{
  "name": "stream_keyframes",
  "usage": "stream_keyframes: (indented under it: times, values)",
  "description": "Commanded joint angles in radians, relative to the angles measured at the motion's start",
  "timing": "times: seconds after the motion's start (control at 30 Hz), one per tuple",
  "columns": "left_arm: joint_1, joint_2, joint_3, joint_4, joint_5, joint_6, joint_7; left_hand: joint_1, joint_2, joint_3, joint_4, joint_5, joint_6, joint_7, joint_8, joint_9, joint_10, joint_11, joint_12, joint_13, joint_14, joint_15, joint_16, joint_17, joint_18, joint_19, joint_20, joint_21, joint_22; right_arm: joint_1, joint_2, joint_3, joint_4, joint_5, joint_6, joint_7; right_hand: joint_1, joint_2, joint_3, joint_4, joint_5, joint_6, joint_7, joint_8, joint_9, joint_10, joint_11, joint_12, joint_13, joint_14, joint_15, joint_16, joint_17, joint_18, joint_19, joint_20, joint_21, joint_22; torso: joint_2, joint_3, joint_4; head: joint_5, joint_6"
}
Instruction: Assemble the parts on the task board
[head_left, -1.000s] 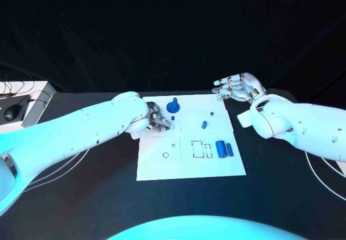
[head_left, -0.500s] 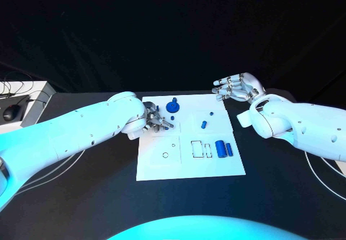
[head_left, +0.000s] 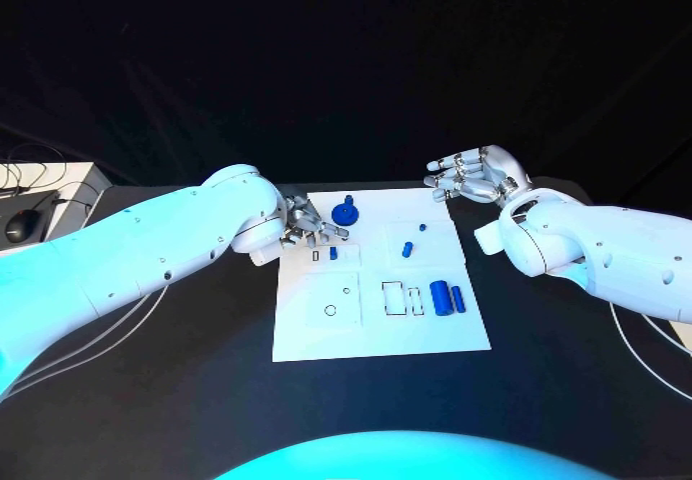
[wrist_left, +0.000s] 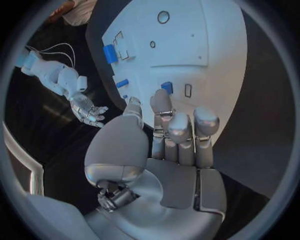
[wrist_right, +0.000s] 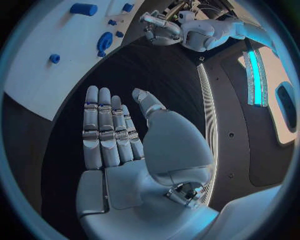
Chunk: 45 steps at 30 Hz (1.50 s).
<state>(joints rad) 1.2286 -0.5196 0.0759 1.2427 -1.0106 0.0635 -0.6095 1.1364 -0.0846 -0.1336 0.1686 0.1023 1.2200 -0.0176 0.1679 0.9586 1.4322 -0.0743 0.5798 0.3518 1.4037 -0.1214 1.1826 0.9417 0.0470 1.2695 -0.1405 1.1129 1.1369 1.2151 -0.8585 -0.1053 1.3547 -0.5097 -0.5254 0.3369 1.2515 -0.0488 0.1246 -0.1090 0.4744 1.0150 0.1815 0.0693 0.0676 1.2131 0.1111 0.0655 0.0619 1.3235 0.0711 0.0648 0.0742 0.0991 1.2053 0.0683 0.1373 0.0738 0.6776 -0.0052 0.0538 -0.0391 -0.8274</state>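
- Near right of the white board (head_left: 378, 335), two blue cylinders (head_left: 447, 298) lie untouched beside the outlined slots.
- The left hand (head_left: 306, 228), fingers spread and empty, has lifted back off the small blue peg (head_left: 333, 253), now uncovered on the board's far left part: likely just placed.
- Far right, off the board, the right hand (head_left: 473, 174) stays flat, wide and empty.

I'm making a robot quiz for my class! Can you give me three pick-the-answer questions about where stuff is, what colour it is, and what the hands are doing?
1. Where is the left hand?
A. over the task board's far left corner
B. off the table
C. on the mouse

2. What colour are the two cylinders lying side by side?
A. red
B. blue
C. yellow

3. What does the right hand hold?
A. a blue part
B. a cable
C. nothing

Answers: 1 A, the head view shows it over that corner. 2 B, both are blue. 3 C, its fingers are stretched out, palm bare.
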Motion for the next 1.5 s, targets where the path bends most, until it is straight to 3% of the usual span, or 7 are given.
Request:
stream_keyframes:
  times: [0.03,0.1,0.2,0.37,0.7,1.23,1.5]
  values:
    - [0.002,-0.012,0.016,0.0,0.023,-0.014,0.001,0.021,0.007,0.007,0.002,0.005,-0.027,0.025,-0.041,-0.055,-0.031,0.014,-0.014,0.005,-0.002,0.014,-0.013,-0.014,0.024,-0.01,0.013,-0.025,-0.02,-0.001,-0.001,0.0,-0.001,-0.003,0.008,0.008,-0.004,-0.004,0.005,-0.001,0.007,-0.008,0.001,-0.003,0.0,-0.004,-0.001,-0.003,-0.002,-0.009,-0.001,-0.002,-0.002,0.006,-0.004,0.0,0.005,-0.001,-0.001,0.0014,0.0001,0.001,0.006]
    - [0.005,-0.017,0.023,-0.011,0.03,-0.006,0.005,0.032,0.01,0.021,0.004,0.008,-0.028,0.045,-0.099,-0.184,-0.042,0.036,-0.018,0.01,-0.001,0.027,-0.015,-0.015,0.036,-0.012,0.031,-0.036,-0.026,-0.001,-0.001,0.0,-0.003,-0.002,0.007,0.009,-0.004,-0.004,0.005,-0.001,0.007,-0.008,0.001,-0.003,0.0,-0.004,-0.001,-0.003,-0.002,-0.009,-0.001,-0.002,-0.002,0.006,-0.004,0.0,0.005,-0.001,-0.002,0.0014,0.001,0.002,0.011]
    - [0.01,-0.021,0.03,-0.042,0.039,0.007,0.011,0.041,0.011,0.03,0.004,0.01,-0.057,0.067,-0.093,-0.343,-0.066,0.042,-0.026,0.014,-0.01,0.036,-0.03,-0.031,0.049,-0.025,0.044,-0.06,-0.042,-0.001,-0.002,0.0,-0.004,-0.002,0.007,0.01,-0.004,-0.004,0.005,-0.001,0.007,-0.008,0.001,-0.003,0.0,-0.004,-0.001,-0.003,-0.002,-0.009,-0.001,-0.002,-0.002,0.006,-0.004,0.0,0.005,-0.001,-0.001,0.0008,0.001,0.003,0.019]
    - [0.018,-0.017,0.035,-0.097,0.045,0.013,0.022,0.045,0.01,0.033,0.007,0.013,-0.072,0.079,-0.086,-0.429,-0.083,0.052,-0.035,0.008,-0.017,0.042,-0.042,-0.048,0.06,-0.033,0.053,-0.082,-0.056,-0.001,-0.003,0.0,-0.005,0.002,0.005,0.014,-0.004,-0.004,0.005,-0.001,0.007,-0.008,0.001,-0.003,0.0,-0.004,-0.001,-0.003,-0.002,-0.009,-0.001,-0.002,-0.002,0.006,-0.004,0.0,0.005,-0.001,0.003,-0.0007,-0.0015,0.003,0.026]
    - [0.048,0.017,0.039,-0.228,0.053,0.029,0.047,0.049,-0.045,0.054,0.082,0.014,-0.144,0.112,-0.083,-0.551,-0.114,0.071,-0.037,-0.015,-0.037,0.059,-0.058,-0.08,0.079,-0.052,0.072,-0.126,-0.08,-0.001,-0.008,0.001,-0.001,0.008,0.002,0.018,-0.004,-0.004,0.005,-0.001,0.007,-0.008,0.001,-0.003,0.0,-0.004,-0.001,-0.003,-0.002,-0.009,-0.001,-0.002,-0.002,0.006,-0.004,0.0,0.005,-0.001,0.016,-0.0046,-0.0072,0.0,0.049]
    - [0.08,0.113,0.029,-0.393,0.062,0.066,0.058,0.051,-0.058,0.07,0.106,0.019,-0.152,0.115,-0.067,-0.579,-0.122,0.073,-0.027,-0.021,-0.04,0.061,-0.05,-0.076,0.083,-0.052,0.077,-0.126,-0.071,0.007,-0.012,0.004,0.016,0.009,-0.005,0.019,-0.008,-0.001,0.006,-0.005,0.008,-0.007,0.0,-0.003,0.0,-0.003,-0.001,-0.003,-0.002,-0.009,-0.001,-0.002,-0.001,0.006,-0.004,0.0,0.006,-0.001,0.043,-0.0059,-0.0113,0.002,0.071]
    - [0.081,0.147,0.012,-0.424,0.068,0.086,0.064,0.027,-0.082,0.203,0.092,0.017,-0.145,0.102,-0.025,-0.565,-0.119,0.064,-0.019,-0.022,-0.033,0.056,-0.04,-0.067,0.08,-0.044,0.072,-0.114,-0.055,0.01,-0.011,0.006,0.02,0.008,-0.007,0.019,-0.008,-0.001,0.006,-0.005,0.008,-0.007,0.0,-0.003,0.0,-0.003,-0.001,-0.003,-0.002,-0.009,-0.001,-0.002,-0.001,0.006,-0.004,0.0,0.006,-0.001,0.051,-0.0034,-0.0157,0.011,0.079]
